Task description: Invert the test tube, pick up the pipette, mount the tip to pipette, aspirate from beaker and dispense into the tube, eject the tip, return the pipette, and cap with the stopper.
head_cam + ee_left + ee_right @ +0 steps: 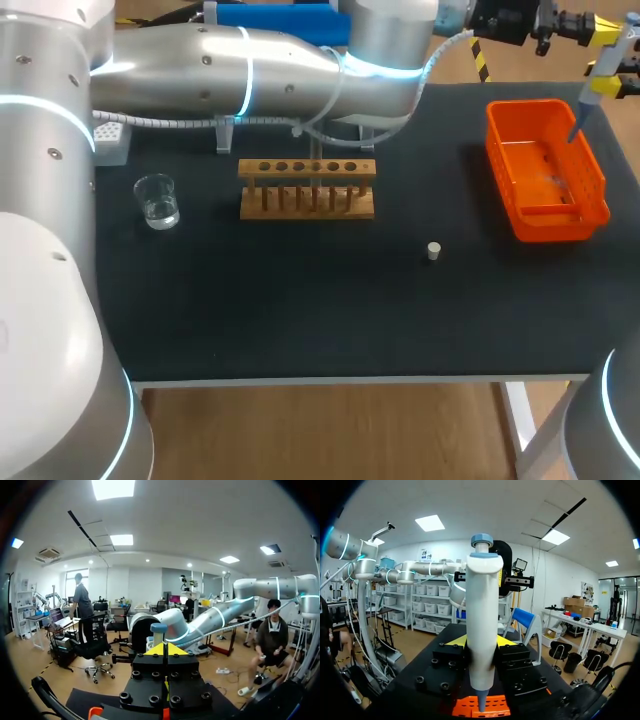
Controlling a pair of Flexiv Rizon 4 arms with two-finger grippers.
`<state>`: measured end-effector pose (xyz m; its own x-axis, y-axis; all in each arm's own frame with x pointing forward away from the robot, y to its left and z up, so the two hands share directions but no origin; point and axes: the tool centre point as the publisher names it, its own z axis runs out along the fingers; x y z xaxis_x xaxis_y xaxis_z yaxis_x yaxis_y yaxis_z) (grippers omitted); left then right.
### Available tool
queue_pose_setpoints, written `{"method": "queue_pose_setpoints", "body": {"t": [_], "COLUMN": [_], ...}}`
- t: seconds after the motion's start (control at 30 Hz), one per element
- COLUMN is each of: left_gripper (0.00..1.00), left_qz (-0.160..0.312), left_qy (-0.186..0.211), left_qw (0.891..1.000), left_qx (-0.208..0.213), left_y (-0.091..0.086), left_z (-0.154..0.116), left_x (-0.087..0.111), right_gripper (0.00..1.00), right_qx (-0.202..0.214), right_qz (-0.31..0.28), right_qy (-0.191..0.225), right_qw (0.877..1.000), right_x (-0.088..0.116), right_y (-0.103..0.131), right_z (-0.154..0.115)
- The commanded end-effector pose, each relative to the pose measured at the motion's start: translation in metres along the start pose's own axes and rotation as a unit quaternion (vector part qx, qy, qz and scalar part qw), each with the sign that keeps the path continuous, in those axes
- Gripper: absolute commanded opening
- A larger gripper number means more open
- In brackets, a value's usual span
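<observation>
**Pipette gripped upright over the orange basket**

Right gripper: clenched on the white plastic pipette with a blue top. The black finger blocks press the barrel from both sides, and a yellow tip shows on each side of it. The pipette stands upright. Its narrow lower end points down at the orange plastic mesh basket directly under the gripper.

Left gripper: the yellow tips are pressed together with nothing between them. The pipette's blue top sits just ahead of the tips. Cannot tell whether they touch it.

Head view: the silver left arm comes in from the left and runs along the far edge past the middle. Its gripper is at the far right, close beside the pipette. The pipette hangs over the far right part of the basket, which rests on the black table at the right.

A wooden test-tube rack with a row of six holes stands at far centre. A clear glass beaker holding a little clear liquid stands left of the rack, apart from it. A small pale cylindrical stopper lies on the table, nearer than the rack and to its right. It is between rack and basket and touches neither.
</observation>
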<state>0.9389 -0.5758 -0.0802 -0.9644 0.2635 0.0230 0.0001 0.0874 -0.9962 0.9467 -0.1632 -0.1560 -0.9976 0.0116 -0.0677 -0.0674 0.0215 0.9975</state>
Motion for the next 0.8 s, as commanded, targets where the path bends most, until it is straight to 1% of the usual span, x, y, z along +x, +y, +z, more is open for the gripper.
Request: {"method": "queue_pose_setpoints", "body": {"t": [0.03, 0.47, 0.57, 0.8], "left_gripper": [0.00, 0.00, 0.00, 0.00], "left_qz": [0.002, 0.036, 0.046, 0.065], "left_qy": [-0.001, -0.021, -0.025, -0.031], "left_qw": [1.000, 0.999, 0.998, 0.997], "left_qx": [0.001, 0.008, 0.018, 0.015], "left_y": [0.009, -0.012, -0.017, -0.031], "left_z": [0.002, -0.006, -0.008, -0.011], "left_x": [-0.003, -0.001, 0.000, 0.001], "right_gripper": [0.00, 0.00, 0.00, 0.00], "right_qx": [0.002, 0.002, 0.002, 0.002], "right_qz": [0.000, 0.000, 0.000, 0.000], "right_qy": [0.002, 0.002, 0.002, 0.002], "right_qw": [1.000, 1.000, 1.000, 1.000], "right_x": [-0.001, -0.001, -0.001, -0.001], "right_y": [0.011, 0.011, 0.011, 0.011], "right_z": [0.001, 0.001, 0.001, 0.001]}}
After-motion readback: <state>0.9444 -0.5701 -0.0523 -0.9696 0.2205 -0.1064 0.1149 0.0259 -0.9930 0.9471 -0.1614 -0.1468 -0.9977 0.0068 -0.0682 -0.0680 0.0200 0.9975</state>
